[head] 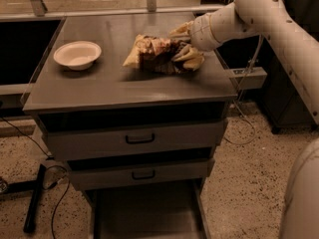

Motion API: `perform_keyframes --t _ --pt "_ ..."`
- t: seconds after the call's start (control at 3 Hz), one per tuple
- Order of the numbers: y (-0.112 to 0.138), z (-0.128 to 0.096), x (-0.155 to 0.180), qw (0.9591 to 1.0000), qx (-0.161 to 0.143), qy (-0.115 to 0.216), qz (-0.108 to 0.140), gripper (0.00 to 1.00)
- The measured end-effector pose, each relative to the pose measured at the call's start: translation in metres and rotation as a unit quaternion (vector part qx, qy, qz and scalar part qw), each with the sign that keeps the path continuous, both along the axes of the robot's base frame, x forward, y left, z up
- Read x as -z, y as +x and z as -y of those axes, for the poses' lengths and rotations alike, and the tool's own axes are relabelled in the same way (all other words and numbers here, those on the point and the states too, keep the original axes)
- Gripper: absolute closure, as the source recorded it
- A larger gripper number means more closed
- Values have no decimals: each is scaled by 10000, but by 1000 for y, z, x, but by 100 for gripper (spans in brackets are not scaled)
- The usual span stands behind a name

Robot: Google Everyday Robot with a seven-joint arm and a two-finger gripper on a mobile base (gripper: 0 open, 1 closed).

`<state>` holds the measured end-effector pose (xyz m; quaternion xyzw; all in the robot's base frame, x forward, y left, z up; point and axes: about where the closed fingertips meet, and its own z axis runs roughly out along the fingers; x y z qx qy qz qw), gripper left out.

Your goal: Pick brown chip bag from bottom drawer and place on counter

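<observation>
Bag [152, 54] lies crumpled on the counter [124, 91], right of the middle and nearer the back edge than the front. A tan corner of it points toward the left edge. Its dark right end sits between the fingers [192, 59] of the gripper [183, 46], which reaches in from over the right edge, close to the back right corner, at the end of a pale arm [259, 14]. One finger is lifted clear above the bag, the other lies against the side that faces the front edge. The fingers are opening to let go of the bag while its underside rests on the counter.

A white bowl [77, 55] stands upright near the left edge, well apart from the bag and about as far back.

Below the front edge come the top drawer [99, 143] and the middle drawer [109, 179], each with a black handle at its centre. Under them the bottom drawer [144, 213] is pulled out toward the camera, its flat grey floor and side walls in view.

Black cables [55, 203] trail over the speckled floor left of the cabinet.
</observation>
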<state>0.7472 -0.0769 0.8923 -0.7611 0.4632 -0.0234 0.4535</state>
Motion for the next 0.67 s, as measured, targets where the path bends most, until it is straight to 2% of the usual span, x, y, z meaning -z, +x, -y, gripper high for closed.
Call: perform_keyframes --t 0.33,0.67 --pt "0 0 0 10000 0 0 0 0" --pt "0 0 0 10000 -1 0 -1 0"
